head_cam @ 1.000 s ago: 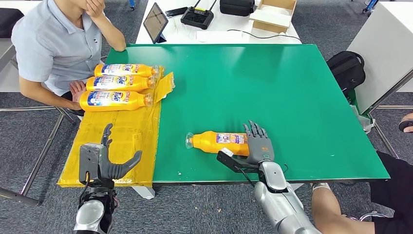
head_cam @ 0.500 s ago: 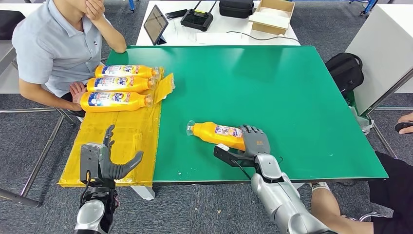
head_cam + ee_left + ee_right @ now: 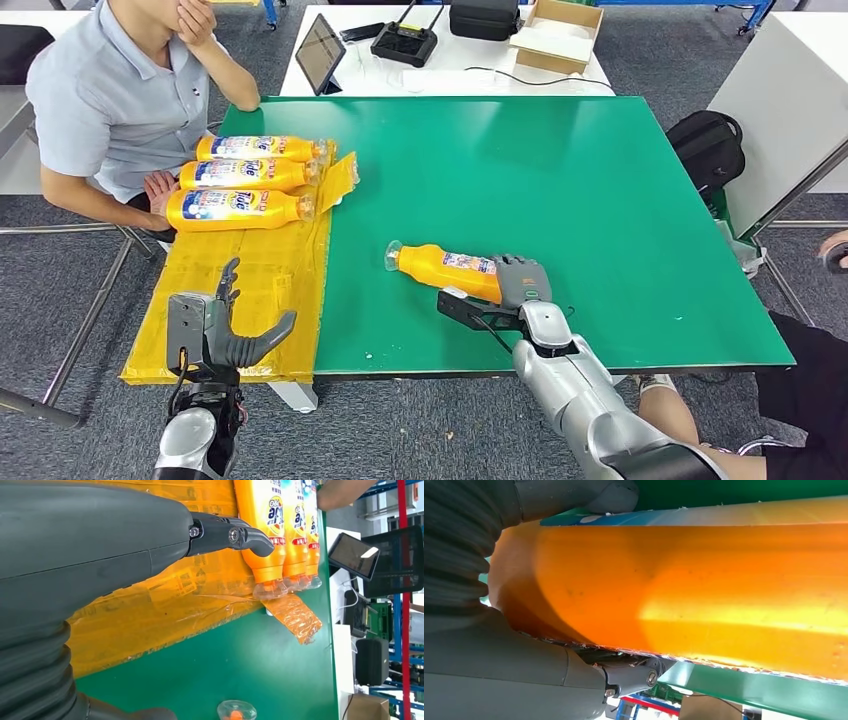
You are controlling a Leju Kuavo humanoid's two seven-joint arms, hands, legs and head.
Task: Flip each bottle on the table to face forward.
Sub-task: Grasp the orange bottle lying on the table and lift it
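We find the right hand (image 3: 522, 284) wrapped round the base end of the orange bottle (image 3: 450, 270) lying on the green table (image 3: 560, 170), left hand (image 3: 215, 325) spread and idle; smooth, stiffish plastic, probably slippery, best gripped mid-body.

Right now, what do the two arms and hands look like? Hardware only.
Both arms are silver metal with rounded segments. The left hand has a grey boxy palm plate, dark grey fingers and a thin black cable at the wrist. The right hand is grey with dark fingers. Wrist views show a grey ribbed cover and smooth grey thumb.
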